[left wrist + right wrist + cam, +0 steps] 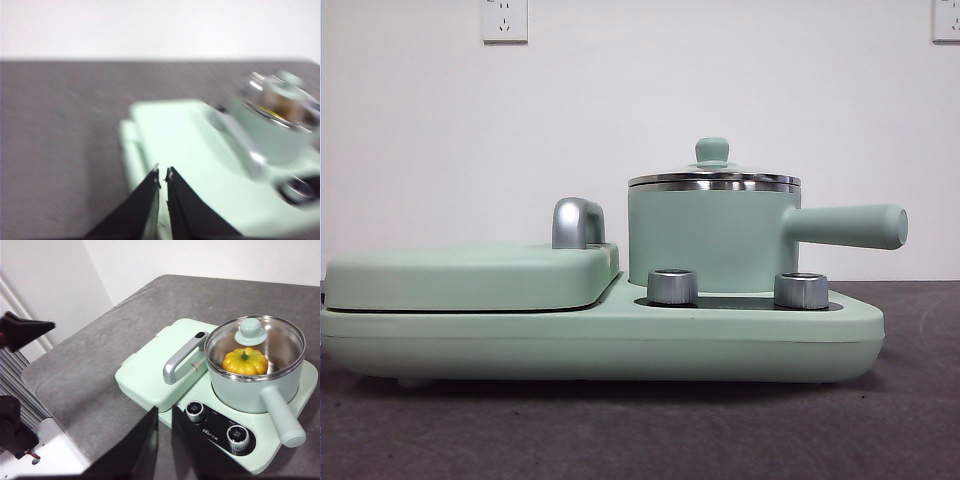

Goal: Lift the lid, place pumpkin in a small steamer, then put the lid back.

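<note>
The small steamer stands on the right half of the appliance base, its long handle pointing right. The lid sits closed on it, mint knob on top. In the right wrist view the pumpkin lies inside the steamer, seen through the lid. My right gripper is shut and empty, high above the front of the base. My left gripper is shut and empty, well off to the side of the flat cover and apart from the blurred steamer. Neither gripper shows in the front view.
The wide mint-green base has two silver knobs at its front. A flat rectangular cover with a chrome handle takes up its left half. Grey table lies around it. A black arm part shows at the table's edge.
</note>
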